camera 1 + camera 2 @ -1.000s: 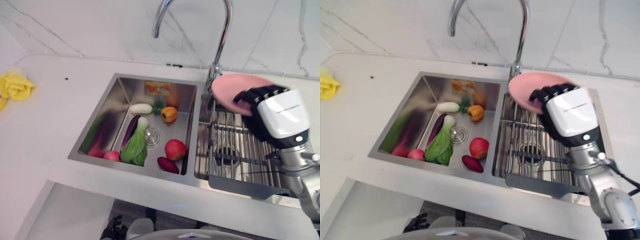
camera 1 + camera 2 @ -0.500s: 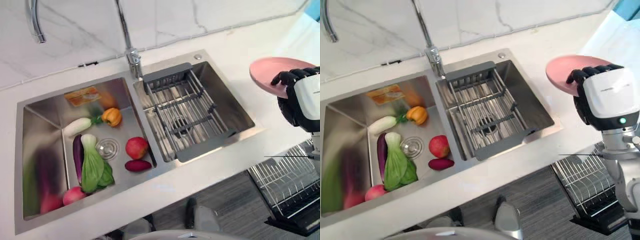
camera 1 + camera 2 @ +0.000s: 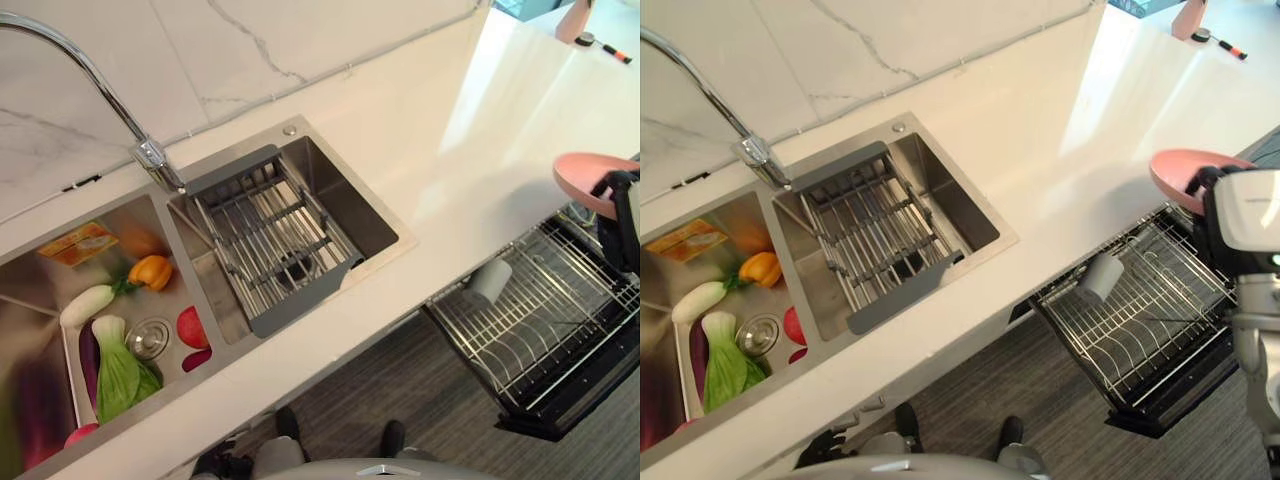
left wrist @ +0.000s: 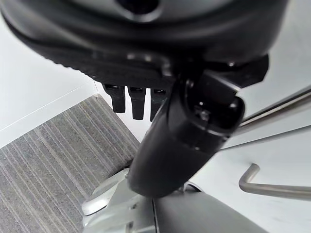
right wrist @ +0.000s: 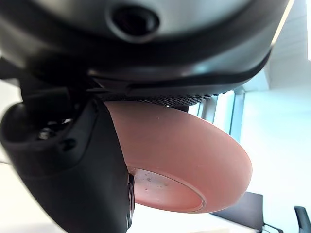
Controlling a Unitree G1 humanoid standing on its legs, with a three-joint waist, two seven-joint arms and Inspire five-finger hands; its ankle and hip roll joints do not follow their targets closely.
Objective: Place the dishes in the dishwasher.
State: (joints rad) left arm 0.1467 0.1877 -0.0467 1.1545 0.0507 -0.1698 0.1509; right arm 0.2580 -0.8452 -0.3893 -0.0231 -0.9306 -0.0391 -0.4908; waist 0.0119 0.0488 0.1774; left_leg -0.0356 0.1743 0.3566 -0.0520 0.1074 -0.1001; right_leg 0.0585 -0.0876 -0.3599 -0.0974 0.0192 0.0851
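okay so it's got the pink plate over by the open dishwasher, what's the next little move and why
Probably lower the right hand toward the wire rack of the open dishwasher. The hand is curled round the pink plate, which sits above the counter edge beside the pulled-out rack, not yet in it. A cup lies in the rack's near corner, so aim past it.

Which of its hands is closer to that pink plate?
The right. The right hand grips the pink plate over the dishwasher rack; the left hand hangs low above the floor.
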